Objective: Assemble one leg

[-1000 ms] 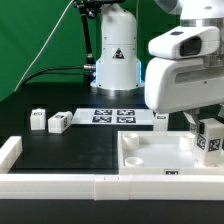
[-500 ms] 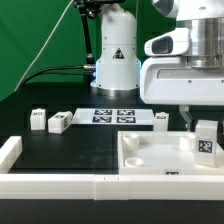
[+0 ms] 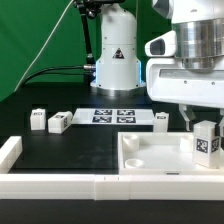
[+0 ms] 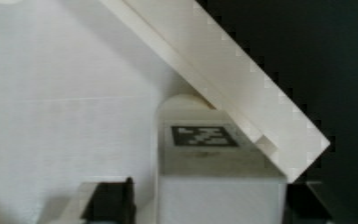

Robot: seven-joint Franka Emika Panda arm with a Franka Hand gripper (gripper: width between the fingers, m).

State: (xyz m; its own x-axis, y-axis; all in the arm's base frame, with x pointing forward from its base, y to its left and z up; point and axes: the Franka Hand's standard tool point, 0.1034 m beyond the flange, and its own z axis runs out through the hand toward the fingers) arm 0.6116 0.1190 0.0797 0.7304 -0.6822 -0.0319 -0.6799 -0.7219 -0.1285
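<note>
Progress looked partial: my tool [image 3: 203,122] gripped the leg [image 3: 207,141] upright at the right end of the white tray-like part [image 3: 150,156], whether seated I could not tell, while other like blocks [image 3: 58,123] lay unused on the tabletop [image 3: 60,152] leftward.

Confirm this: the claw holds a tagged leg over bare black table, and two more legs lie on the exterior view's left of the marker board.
One error: the claw holds the leg over the white tray-like part, not bare table, as the exterior view shows. Two more legs do lie on that view's left of the marker board.
</note>
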